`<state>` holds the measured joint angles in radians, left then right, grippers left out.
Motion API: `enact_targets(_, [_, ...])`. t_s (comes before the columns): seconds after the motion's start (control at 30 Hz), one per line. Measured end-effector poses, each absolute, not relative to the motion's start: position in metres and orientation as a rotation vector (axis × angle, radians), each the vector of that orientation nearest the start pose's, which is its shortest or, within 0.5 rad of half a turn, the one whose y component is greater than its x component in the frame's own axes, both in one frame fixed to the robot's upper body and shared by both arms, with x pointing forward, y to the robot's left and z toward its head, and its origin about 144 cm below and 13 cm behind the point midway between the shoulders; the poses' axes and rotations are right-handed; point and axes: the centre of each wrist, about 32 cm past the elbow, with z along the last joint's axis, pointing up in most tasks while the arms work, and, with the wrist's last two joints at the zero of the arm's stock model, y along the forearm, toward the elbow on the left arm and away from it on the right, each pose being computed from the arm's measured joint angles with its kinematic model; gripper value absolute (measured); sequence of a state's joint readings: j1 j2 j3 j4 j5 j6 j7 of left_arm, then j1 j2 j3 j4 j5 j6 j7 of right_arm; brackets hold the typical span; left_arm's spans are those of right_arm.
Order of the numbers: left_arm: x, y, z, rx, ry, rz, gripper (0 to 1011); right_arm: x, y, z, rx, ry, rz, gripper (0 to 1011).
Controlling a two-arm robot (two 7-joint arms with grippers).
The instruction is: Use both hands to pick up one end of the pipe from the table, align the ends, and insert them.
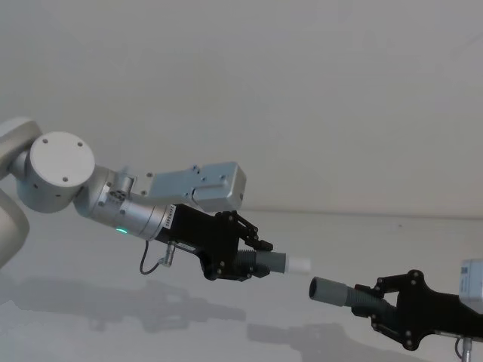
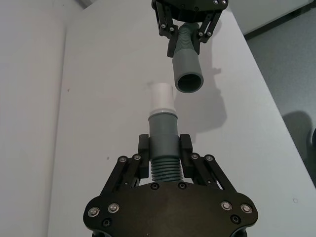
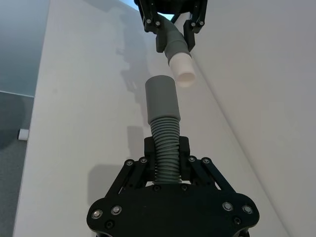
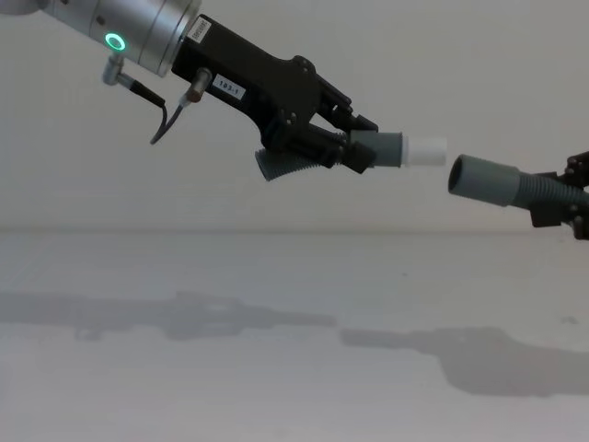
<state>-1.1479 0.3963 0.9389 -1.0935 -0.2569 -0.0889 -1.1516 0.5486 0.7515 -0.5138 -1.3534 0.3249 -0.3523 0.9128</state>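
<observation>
Both pieces of the pipe hang in the air above the table (image 4: 276, 368). My left gripper (image 1: 255, 255) is shut on the smooth cuff of the shorter piece, and its white plug tip (image 1: 299, 264) points to the right. My right gripper (image 1: 379, 300) is shut on the ribbed part of the longer piece, with the open grey socket (image 1: 326, 289) pointing left. The two ends face each other across a small gap, and the socket (image 4: 474, 177) sits slightly lower than the white tip (image 4: 426, 150). In the left wrist view the white tip (image 2: 161, 97) is a little to one side of the socket mouth (image 2: 189, 81).
A grey metal block (image 1: 200, 185) of the left arm sits behind the wrist. A plain pale wall (image 4: 294, 55) stands behind the table. The table edge (image 2: 266, 84) and darker floor lie beyond the right gripper (image 2: 186, 34) in the left wrist view.
</observation>
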Motion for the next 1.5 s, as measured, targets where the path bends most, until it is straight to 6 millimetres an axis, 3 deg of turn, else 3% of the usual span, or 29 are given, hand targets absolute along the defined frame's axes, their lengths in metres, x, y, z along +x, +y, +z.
enact_targets(1.5, [0.6534, 0.1793, 1.3960, 0.565, -0.603, -0.060, 328, 0.5685, -0.3645, 1.2703, -0.329, -0.526, -0.377, 242])
